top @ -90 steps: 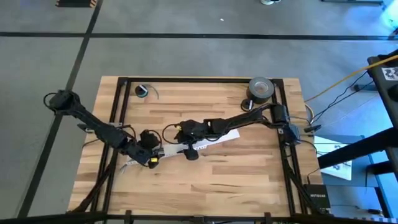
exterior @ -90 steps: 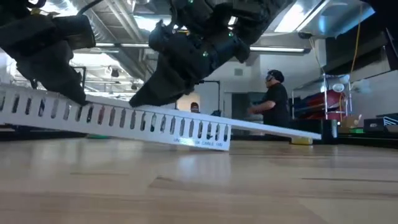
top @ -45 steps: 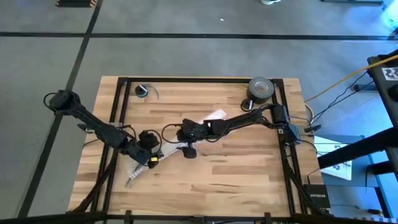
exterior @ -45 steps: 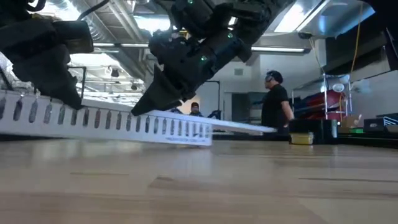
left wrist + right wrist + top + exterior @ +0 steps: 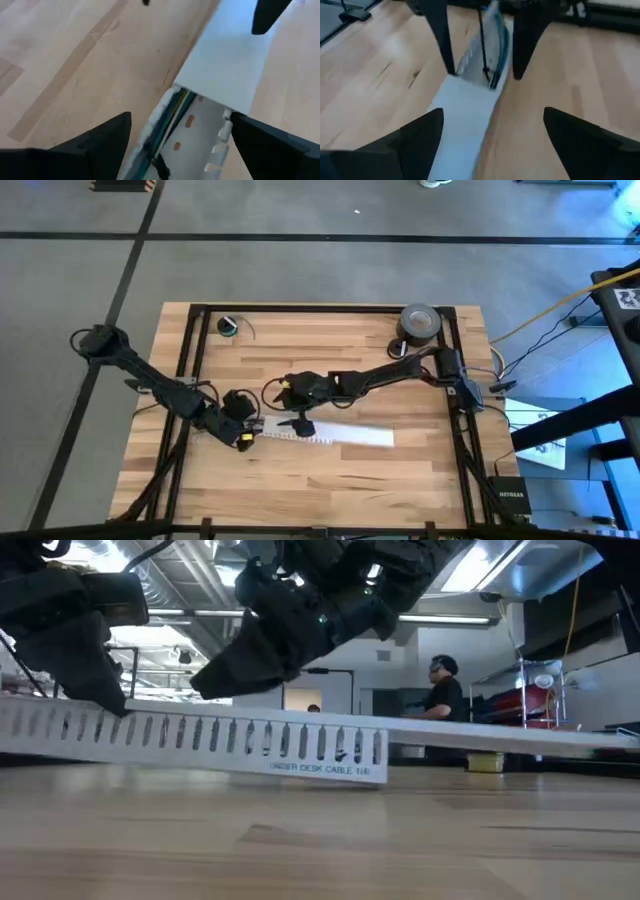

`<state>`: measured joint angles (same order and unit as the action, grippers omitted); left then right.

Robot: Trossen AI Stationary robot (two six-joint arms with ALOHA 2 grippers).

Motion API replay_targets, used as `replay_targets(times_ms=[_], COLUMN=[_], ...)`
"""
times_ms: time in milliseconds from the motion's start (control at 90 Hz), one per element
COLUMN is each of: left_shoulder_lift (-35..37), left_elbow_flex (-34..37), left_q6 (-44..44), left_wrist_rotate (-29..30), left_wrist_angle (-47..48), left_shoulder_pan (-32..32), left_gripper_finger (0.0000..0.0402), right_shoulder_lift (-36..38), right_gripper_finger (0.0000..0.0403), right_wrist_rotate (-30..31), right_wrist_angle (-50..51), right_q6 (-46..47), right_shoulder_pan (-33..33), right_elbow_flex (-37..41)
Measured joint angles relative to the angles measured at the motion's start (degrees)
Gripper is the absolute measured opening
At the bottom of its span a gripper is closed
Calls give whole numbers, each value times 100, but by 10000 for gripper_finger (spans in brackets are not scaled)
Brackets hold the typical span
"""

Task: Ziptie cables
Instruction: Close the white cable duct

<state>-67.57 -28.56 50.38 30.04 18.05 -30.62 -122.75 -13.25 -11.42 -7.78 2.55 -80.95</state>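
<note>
On the left of the wooden desk (image 5: 330, 480), the left hand (image 5: 243, 433) sits low at the left end of a long white slotted cable duct (image 5: 330, 434). Its fingers (image 5: 105, 137) are spread wide on either side of the duct's open channel, released and not touching it in the left wrist view. The cables (image 5: 170, 112), thin green and grey wires, lie inside that channel, running under the duct's flat white cover (image 5: 225, 75). The ziptie cannot be made out. Just to the right, the right hand (image 5: 300, 423) hovers over the covered stretch of duct, fingers (image 5: 420, 135) parted wide around it, grasping nothing. The duct lies across the desk's middle, left to right. At the far right corner stands a roll of grey tape (image 5: 420, 323). Beyond the desk, a person (image 5: 440, 705) stands in the room.
</note>
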Motion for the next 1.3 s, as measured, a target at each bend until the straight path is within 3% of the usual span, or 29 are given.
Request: replay_targets(times_ms=[111, 300, 433, 644, 867, 1044, 1300], left_shoulder_lift=[0, -41, -250, -735, -1005, -1117, -1169], left_elbow_flex=[0, 0, 0, -3, -7, -4, -4], left_q6=[69, 316, 261, -279, -287, -442, -521], left_wrist_rotate=[127, 279, 309, 326, 344, 353, 322], left_wrist_angle=[-21, -101, -262, -924, -1087, -1354, -1466], left_shoulder_pan=[3, 8, 67, 246, 258, 261, 261], left_gripper_finger=[320, 320, 320, 320, 320, 320, 320], right_shoulder_lift=[-20, -42, -43, -182, -248, -300, -351], right_gripper_finger=[330, 331, 331, 331, 330, 330, 330], right_wrist_rotate=[-70, 896, 1505, 1173, 1239, 1656, 1258], right_wrist_angle=[-326, -158, -53, -91, 141, 146, 166], right_q6=[156, 902, 889, 1179, 1374, 1580, 1678], right_shoulder_pan=[131, 432, 473, 415, 428, 413, 426], right_elbow_flex=[-5, -2, -4, -7, 0, -3, -11])
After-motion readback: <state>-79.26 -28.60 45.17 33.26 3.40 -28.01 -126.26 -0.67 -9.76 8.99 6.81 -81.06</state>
